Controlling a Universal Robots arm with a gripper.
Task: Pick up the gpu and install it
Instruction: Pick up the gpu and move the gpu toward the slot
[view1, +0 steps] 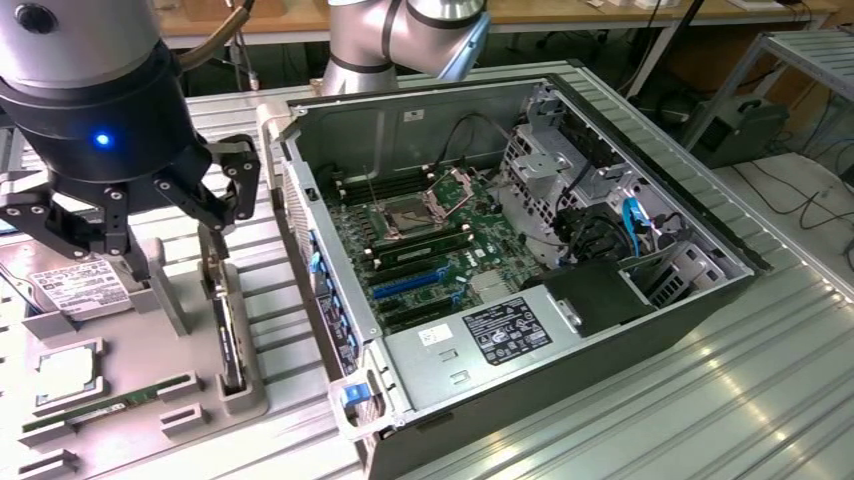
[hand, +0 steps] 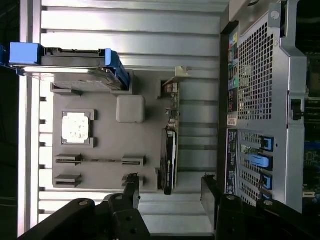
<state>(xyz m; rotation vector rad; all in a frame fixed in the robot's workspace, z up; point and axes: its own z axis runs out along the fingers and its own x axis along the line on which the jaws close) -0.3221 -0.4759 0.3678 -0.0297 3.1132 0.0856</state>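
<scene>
One gripper (view1: 167, 235), jaws apart; over upright gpu (view1: 227, 335) (writing illegible)

This was a robotics lab or workshop, not a home. A gray industrial robot arm (view1: 387, 40) rose behind the work area, and its black gripper (hand: 170, 179) hung above the bench. The work surface was a ribbed aluminium table (view1: 747, 400). On it stood a desktop computer case (view1: 400, 130) with its side off and the circuit board bare. Just beside the case lay a gray moulded tray (view1: 167, 345) whose slots held loose computer parts. A wooden workbench (view1: 574, 12) ran along the back. At the exterior view's right stood a metal rack (view1: 814, 50), and cables (view1: 787, 190) trailed across the floor.
</scene>
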